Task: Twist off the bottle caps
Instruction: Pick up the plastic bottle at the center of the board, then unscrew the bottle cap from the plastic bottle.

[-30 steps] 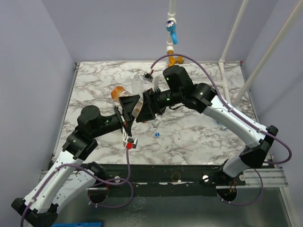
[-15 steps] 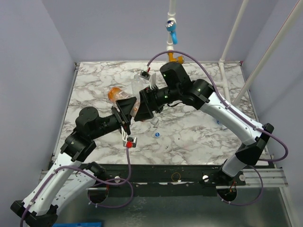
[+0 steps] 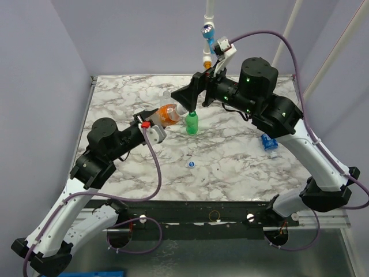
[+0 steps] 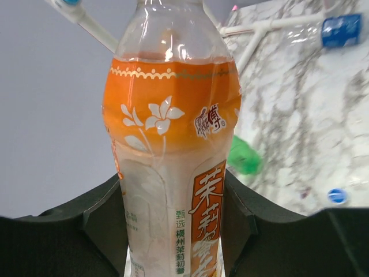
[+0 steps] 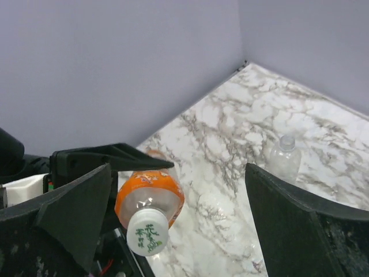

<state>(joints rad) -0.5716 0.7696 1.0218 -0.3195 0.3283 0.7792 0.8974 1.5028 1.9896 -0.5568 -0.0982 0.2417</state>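
My left gripper [image 3: 159, 118] is shut on the orange bottle [image 3: 168, 113], which it holds tilted above the table. In the left wrist view the orange bottle [image 4: 173, 144] fills the gap between both fingers [image 4: 106, 219]. Its white cap [image 5: 147, 231] with green print is on and faces the right wrist camera. My right gripper [image 3: 186, 99] hangs above and behind it, open and empty; in its own view the right gripper [image 5: 179, 190] has the cap low between its spread fingers, untouched. The green bottle [image 3: 191, 123] stands just right of the orange one. A clear bottle [image 5: 284, 157] stands farther back.
A bottle with a blue label [image 3: 269, 142] lies at the right of the marble table [image 3: 230, 167]. A loose blue cap [image 3: 191, 164] lies near the middle. Blue and orange pipe fittings [image 3: 209, 34] hang at the back wall, with white pipes [image 3: 285, 40] at the right.
My left gripper closed on the orange bottle and turned it. The right gripper opened, let go and rose toward the back right, uncovering the green bottle.
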